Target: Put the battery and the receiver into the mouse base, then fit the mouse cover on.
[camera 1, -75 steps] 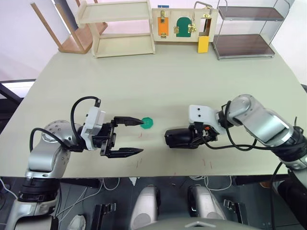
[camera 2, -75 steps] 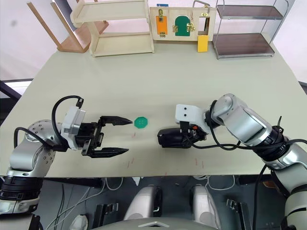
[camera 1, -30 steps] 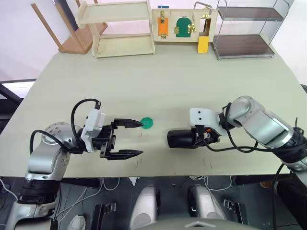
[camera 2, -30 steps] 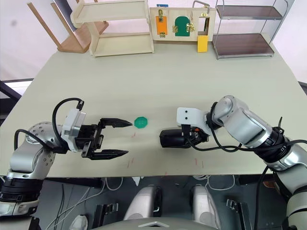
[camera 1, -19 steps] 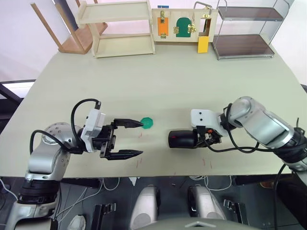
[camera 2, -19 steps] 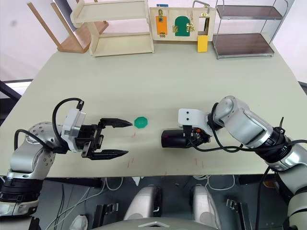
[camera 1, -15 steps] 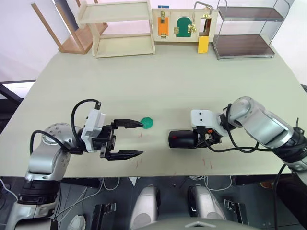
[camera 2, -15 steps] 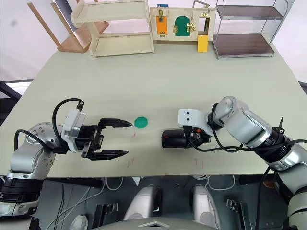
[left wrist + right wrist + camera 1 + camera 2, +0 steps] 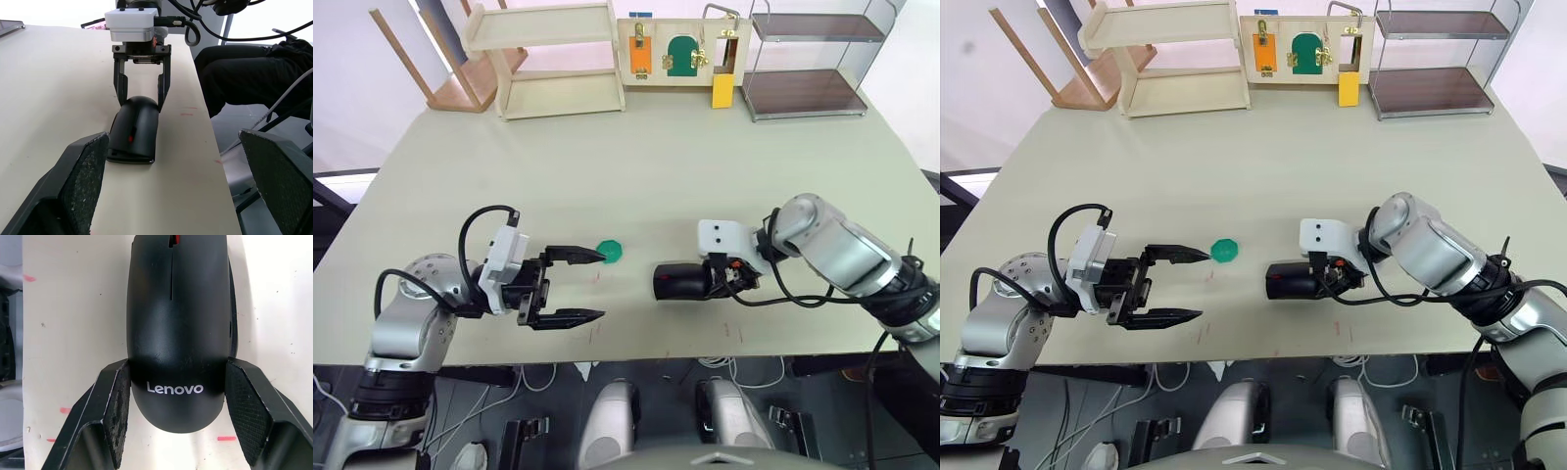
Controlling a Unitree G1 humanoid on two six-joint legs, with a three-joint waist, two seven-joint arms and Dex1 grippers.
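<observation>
Your mouse cover (image 9: 178,328), glossy black with a Lenovo logo, sits fitted over the mouse base (image 9: 128,155). It lies flat on the table (image 9: 636,166).

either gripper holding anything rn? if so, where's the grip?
The right gripper straddles the rear end of the assembled mouse, one finger on each side; real clamping cannot be told. The left gripper is open and holds nothing.

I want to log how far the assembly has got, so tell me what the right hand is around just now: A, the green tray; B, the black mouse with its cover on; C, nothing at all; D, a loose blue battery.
B: in the right wrist view the right hand has a finger on each side of the covered black mouse, which lies on the table.
</observation>
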